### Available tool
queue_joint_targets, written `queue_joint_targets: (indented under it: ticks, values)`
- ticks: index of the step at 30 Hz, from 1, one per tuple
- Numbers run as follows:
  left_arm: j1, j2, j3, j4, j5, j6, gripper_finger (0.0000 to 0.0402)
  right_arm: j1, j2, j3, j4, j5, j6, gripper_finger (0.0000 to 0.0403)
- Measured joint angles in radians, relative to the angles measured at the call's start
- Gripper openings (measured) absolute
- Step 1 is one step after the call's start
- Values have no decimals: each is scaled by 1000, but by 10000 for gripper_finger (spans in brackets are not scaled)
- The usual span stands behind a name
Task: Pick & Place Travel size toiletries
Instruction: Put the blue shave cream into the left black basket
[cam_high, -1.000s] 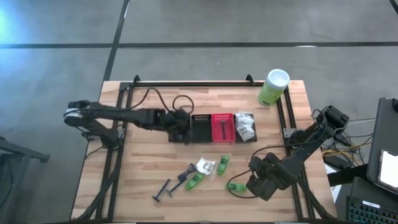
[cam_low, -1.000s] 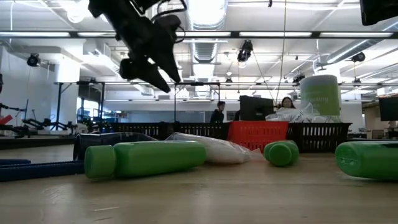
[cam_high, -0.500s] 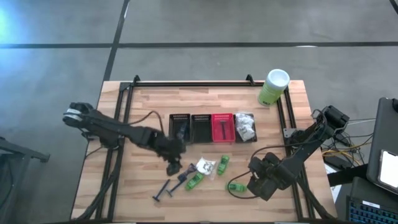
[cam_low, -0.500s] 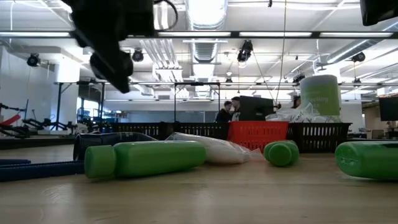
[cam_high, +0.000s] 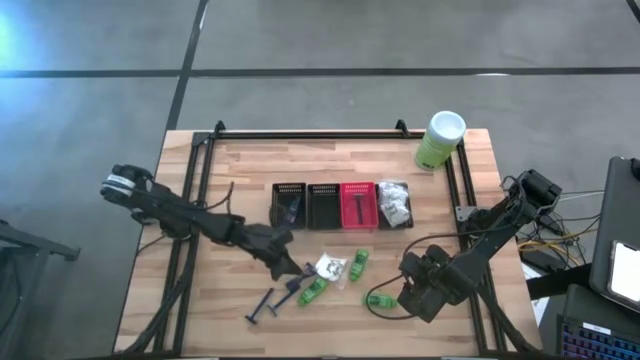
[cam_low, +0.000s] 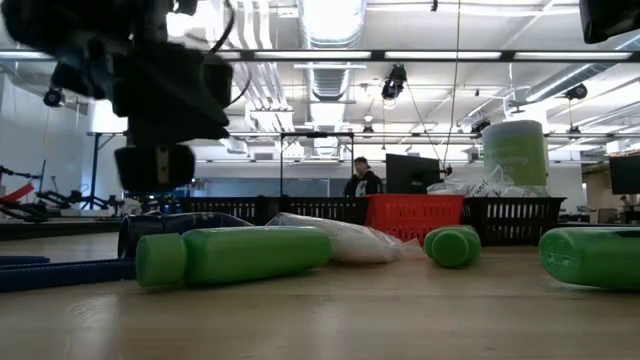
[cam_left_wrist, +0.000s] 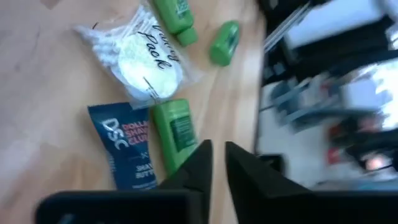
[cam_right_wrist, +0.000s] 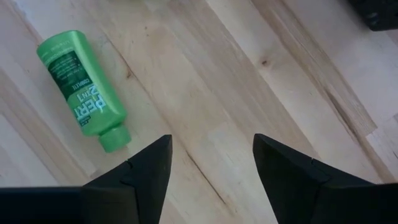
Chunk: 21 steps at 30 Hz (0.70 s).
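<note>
The left gripper (cam_left_wrist: 214, 163), fingers nearly together and empty, hovers over a green bottle (cam_left_wrist: 175, 132) lying flat beside a dark blue tube (cam_left_wrist: 129, 151). The right gripper (cam_right_wrist: 211, 155) gapes near another flat bottle (cam_right_wrist: 82, 91), cap toward it, on the desk (cam_right_wrist: 249, 81).

Two dark jointed arms, black cables; claw fingers (cam_right_wrist: 149, 174) matte black, wedge-shaped.

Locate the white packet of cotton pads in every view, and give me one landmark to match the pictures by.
High view: the white packet lies mid-table, on the near side of the row of baskets.
Low view: it lies left of centre, behind a lying bottle.
Left wrist view: it lies ahead of the fingers, among the bottles.
Right wrist view: not in it.
Shared landmark: the green bottle beside it, also seen low and from the left wrist.
</note>
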Motion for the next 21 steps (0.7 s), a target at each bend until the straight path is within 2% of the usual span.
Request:
queue_joint_targets:
  ticks: [3, 9, 14, 21]
  values:
    - [5, 0, -80, 135, 3, -99, 9, 0, 0, 0, 0, 0, 0, 223]
    - [1, 1, -91, 113, 3, -156, 10, 0, 0, 0, 1, 0, 5, 236]
    - [1, 23, -5, -26, 1, -112, 5, 0, 0, 0, 1, 0, 10, 244]
    - [0, 165, 179, -288, 14, 21, 10, 0, 0, 0, 1, 0, 42, 250]
